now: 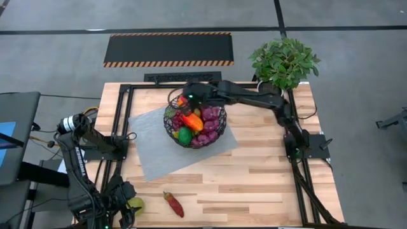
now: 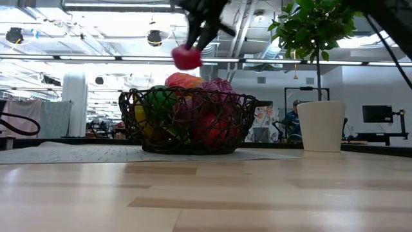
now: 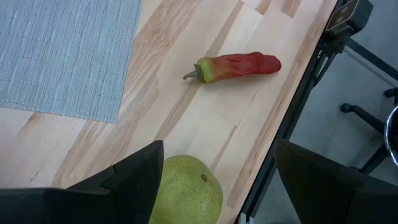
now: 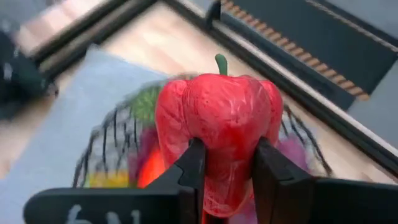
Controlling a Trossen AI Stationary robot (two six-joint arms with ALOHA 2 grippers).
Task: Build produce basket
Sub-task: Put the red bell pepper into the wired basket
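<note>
The black wire basket (image 1: 194, 122) stands on a grey mat (image 1: 152, 149), filled with several fruits and vegetables. Above its far left rim, my right gripper (image 1: 189, 100) is shut on a red bell pepper (image 4: 217, 118), which hangs clear over the basket (image 2: 187, 122) in the low view. Near the table's front left corner, my left gripper (image 3: 219, 149) is open over a green pear (image 3: 185, 190). The pear lies on the wood below the open fingers. A long red pepper (image 3: 239, 66) lies on the table beyond it. My right gripper pinches the red bell pepper between its two fingers (image 4: 194, 165) at the end opposite the green stem (image 4: 221, 63). The fingers slant down from above, from the table's right. The pepper (image 2: 187, 57) hangs below the fingertips, lifted clear above the produce in the basket.
A leafy plant (image 1: 284, 62) in a white pot (image 2: 320, 125) stands at the table's far right corner. Black frame rails (image 1: 121, 121) run along the left, far and right sides. Bare wood (image 1: 254, 184) lies in front of the mat.
</note>
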